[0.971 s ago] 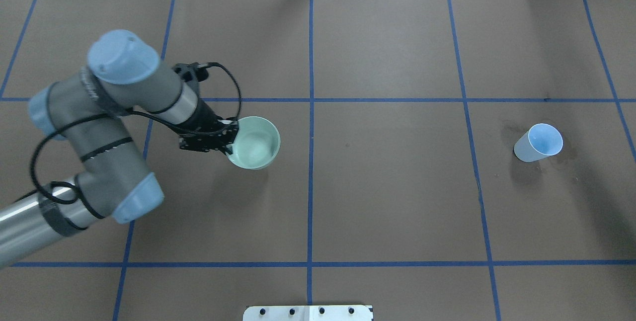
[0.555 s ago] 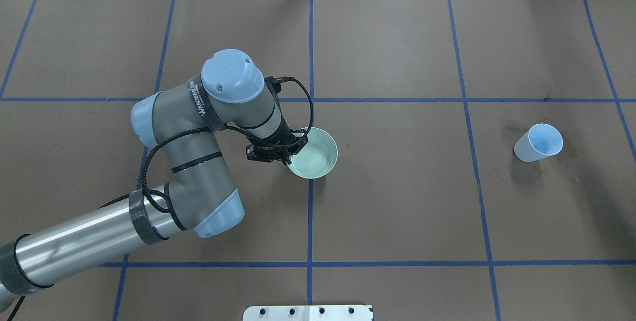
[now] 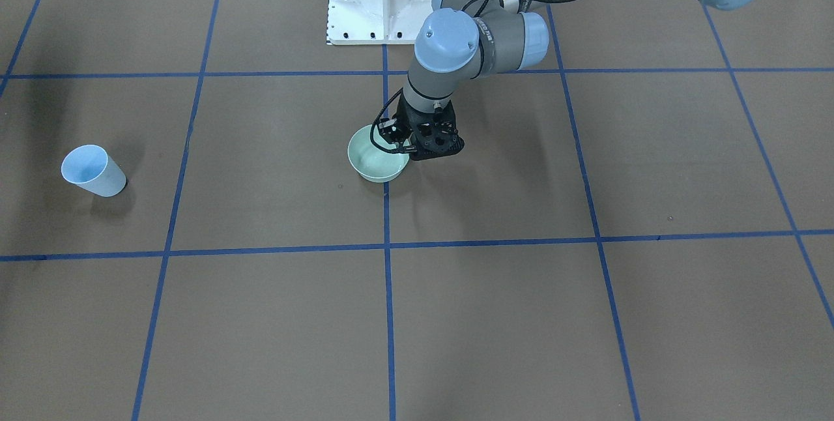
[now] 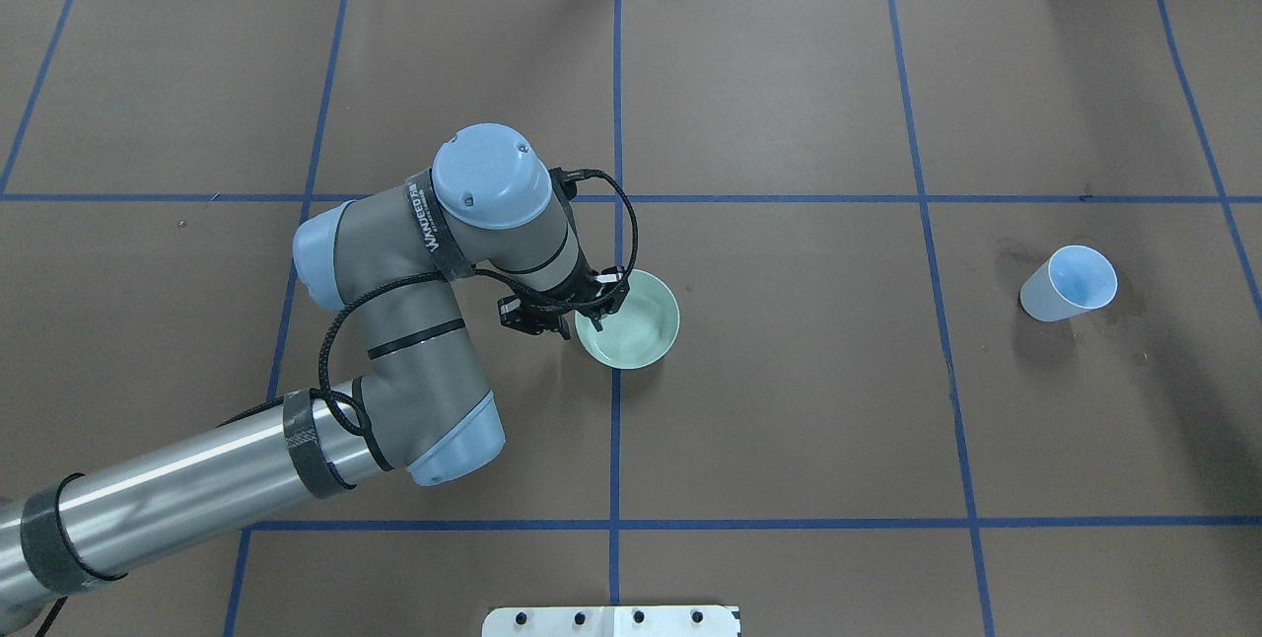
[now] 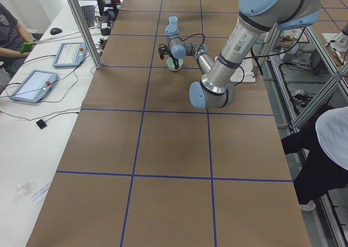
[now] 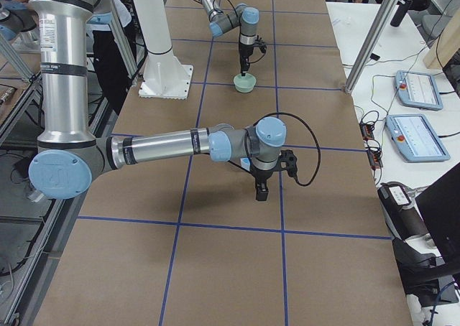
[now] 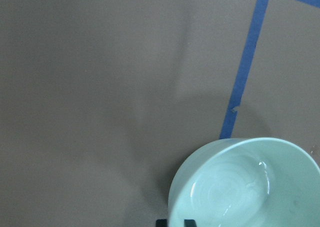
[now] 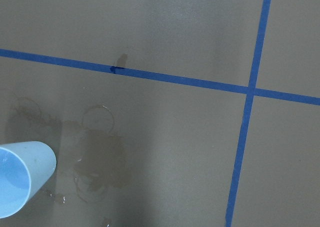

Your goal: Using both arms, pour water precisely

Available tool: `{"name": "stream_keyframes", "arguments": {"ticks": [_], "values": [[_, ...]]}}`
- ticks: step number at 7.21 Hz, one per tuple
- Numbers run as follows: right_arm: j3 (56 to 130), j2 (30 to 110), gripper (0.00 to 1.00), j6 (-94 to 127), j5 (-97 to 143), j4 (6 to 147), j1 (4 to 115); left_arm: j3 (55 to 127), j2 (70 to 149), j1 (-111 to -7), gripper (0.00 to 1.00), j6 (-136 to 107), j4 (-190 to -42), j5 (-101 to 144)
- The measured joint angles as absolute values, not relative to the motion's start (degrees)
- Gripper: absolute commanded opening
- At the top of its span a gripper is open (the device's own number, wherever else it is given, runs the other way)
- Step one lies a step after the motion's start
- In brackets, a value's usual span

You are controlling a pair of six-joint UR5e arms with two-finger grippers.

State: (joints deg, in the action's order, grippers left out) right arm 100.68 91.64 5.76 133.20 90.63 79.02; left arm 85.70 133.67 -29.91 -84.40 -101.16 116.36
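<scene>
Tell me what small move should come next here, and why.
Probably the right arm should move onto the blue cup: it stands alone, ungripped, far from the bowl.

Can't see most of left gripper (image 4: 589, 312), tucked under its wrist overhead; only two dark tips at wrist view's bottom edge. Lose near side of mint-green bowl (image 7: 295, 187) there, right at claw. Lose half of light blue cup (image 8: 20, 179) at frame corner. Can judge right gripper (image 6: 260, 194) jaws: wide open, side view only.
</scene>
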Motion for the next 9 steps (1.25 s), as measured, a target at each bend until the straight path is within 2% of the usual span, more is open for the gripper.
{"name": "stream_keyframes", "arguments": {"ticks": [2, 4, 6, 8, 9], "values": [[100.85, 92.37, 0.99, 5.89, 134.14, 87.83, 78.92, 87.74, 132.92, -31.39, 1.0, -84.16, -101.18, 116.52], [100.81, 94.61, 0.99, 6.8, 135.84, 76.67, 76.14, 94.9, 126.51, -34.25, 1.0, -83.98, -100.78, 118.8], [100.41, 98.88, 0.99, 14.27, 135.35, 56.71, 70.79, 101.0, 120.26, -36.06, 1.0, -83.94, -100.73, 119.58], [98.17, 102.53, 0.96, 34.33, 128.19, 28.41, 62.69, 102.26, 118.83, -36.75, 1.0, -83.94, -100.72, 119.64], [97.48, 103.78, 0.93, 40.26, 122.49, 19.44, 58.02, 102.35, 118.71, -37.01, 1.0, -83.94, -100.7, 119.66]]}}
